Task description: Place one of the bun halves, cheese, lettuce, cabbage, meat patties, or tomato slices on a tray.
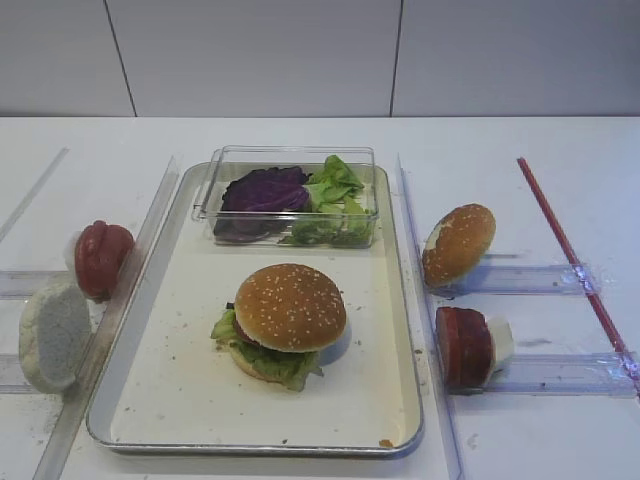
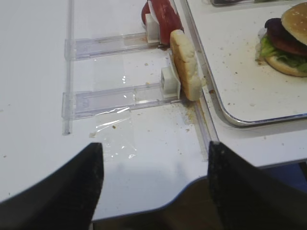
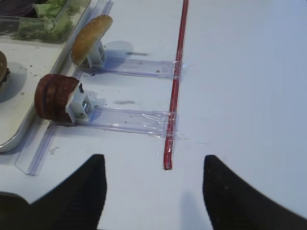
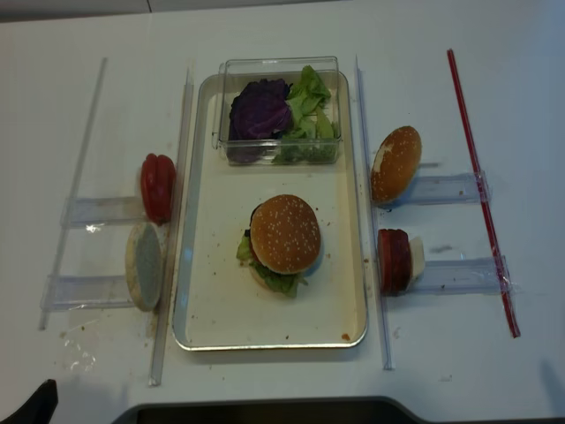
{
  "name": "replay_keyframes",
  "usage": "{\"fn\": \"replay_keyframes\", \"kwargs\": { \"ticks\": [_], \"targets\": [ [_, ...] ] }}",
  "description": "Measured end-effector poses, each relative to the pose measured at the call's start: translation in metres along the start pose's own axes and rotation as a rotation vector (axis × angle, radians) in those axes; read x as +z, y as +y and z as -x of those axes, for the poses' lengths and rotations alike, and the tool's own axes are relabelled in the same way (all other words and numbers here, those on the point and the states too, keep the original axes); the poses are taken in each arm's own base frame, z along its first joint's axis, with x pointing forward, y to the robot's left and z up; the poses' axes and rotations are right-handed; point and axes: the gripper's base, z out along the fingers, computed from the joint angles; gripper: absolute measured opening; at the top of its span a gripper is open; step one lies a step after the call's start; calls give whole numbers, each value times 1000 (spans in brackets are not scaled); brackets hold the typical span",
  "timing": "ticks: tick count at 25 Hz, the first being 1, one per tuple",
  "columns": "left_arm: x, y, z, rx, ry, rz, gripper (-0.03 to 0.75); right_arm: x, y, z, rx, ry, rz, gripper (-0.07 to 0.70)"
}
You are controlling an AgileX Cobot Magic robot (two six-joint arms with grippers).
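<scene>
The silver-rimmed tray [image 1: 400, 330] holds a stacked burger: a sesame bun half [image 1: 290, 305] on top, with lettuce [image 1: 275, 362] sticking out below. A second bun half [image 1: 458, 243] leans on a clear rack right of the tray, and the meat patties [image 1: 463, 347] stand on the rack nearer me. Tomato slices [image 1: 100, 258] stand left of the tray. More lettuce [image 1: 335, 190] and cabbage [image 1: 262, 190] lie in a clear box. Cheese is out of view. My right gripper [image 3: 153, 160] is open over bare table, right of the patties [image 3: 55, 98]. My left gripper [image 2: 154, 148] is open at the table's front edge.
A white floury disc [image 1: 55, 335] leans on the near left rack. A red strip [image 1: 570, 255] runs along the right side, taped across the rack ends. Clear plastic rails [image 1: 150, 240] flank the tray. Crumbs lie by the tray's near left corner [image 2: 230, 117].
</scene>
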Motion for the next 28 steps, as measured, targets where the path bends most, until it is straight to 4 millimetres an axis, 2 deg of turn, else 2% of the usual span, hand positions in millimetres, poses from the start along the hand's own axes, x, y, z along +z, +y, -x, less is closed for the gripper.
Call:
{"fn": "replay_keyframes", "kwargs": {
  "ticks": [28],
  "targets": [
    [0,0,0,0,0,0,428,0,0,0,20,-3,-31,456]
  ]
}}
